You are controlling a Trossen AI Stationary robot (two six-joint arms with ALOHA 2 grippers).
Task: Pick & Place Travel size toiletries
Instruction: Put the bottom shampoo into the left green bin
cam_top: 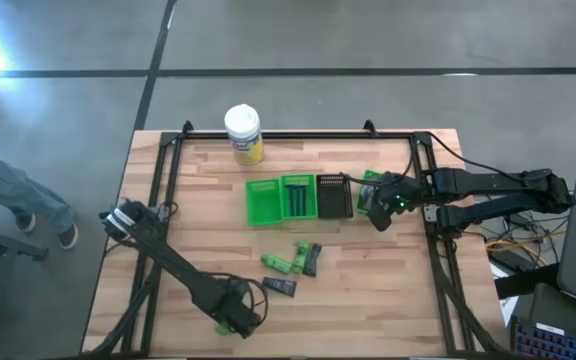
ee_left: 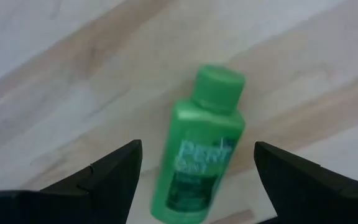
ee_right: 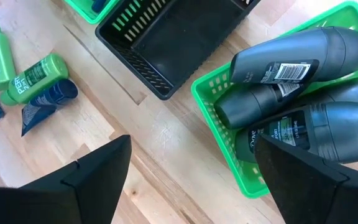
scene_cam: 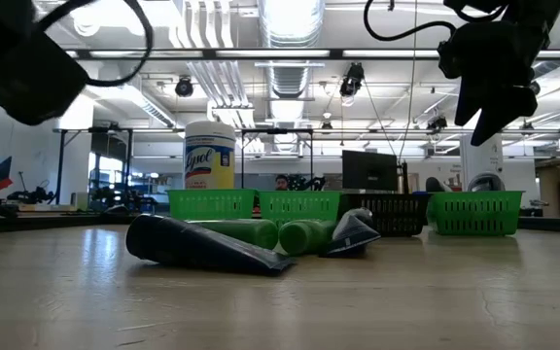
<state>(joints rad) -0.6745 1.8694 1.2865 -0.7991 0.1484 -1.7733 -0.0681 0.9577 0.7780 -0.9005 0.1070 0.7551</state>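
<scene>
Right now I am hovering my left hand (ee_left: 194, 180) over the near edge of the counter (cam_top: 368, 300), fingers spread wide with nothing between them touching. A green bottle (ee_left: 201, 152) is lying flat on the wood directly beneath that hand, between the two fingers, its cap pointing away from my wrist.

Farther in, a loose cluster of toiletries is resting near the middle of the counter: a dark tube (cam_top: 280, 286) lying closest to my left hand, then two green bottles (cam_top: 276, 263) and another dark tube (cam_top: 312, 259) just beside them, touching or nearly so.

Beyond the cluster, a row of small trays is sitting side by side: a green tray (cam_top: 261, 201), a second green tray (cam_top: 299, 196) with dark items inside, and a black tray (cam_top: 333, 196) that is looking bare inside from my right wrist.

I am holding my right hand (cam_top: 380, 208) above the far green tray (ee_right: 229, 149) at the right end of that row, fingers wide apart and gripping nothing. Four dark grey bottles (ee_right: 291, 62) are lying stacked together inside that tray.

At the far edge, a white-lidded jar (cam_top: 243, 133) with a yellow label is standing upright.
</scene>
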